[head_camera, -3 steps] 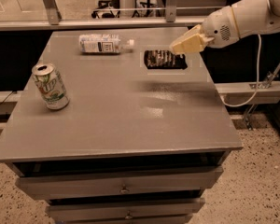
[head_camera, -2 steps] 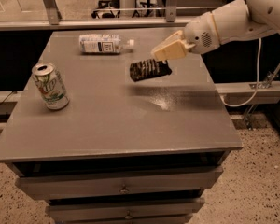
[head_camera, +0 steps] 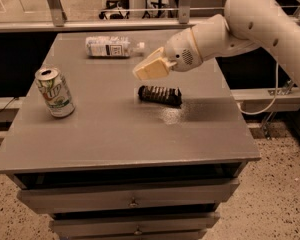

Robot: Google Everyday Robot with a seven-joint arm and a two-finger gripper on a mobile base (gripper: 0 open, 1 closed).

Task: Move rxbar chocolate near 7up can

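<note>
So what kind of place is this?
Probably an office-like robot lab: a grey drawer cabinet on speckled floor, office chairs behind, the gripper hovering above the rxbar chocolate.

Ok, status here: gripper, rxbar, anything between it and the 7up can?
Gripper hovering just above the rxbar chocolate, not touching. Bar flat on table, well apart from 7up can. Nothing between them; plastic bottle lies at the back, off the line.
</note>
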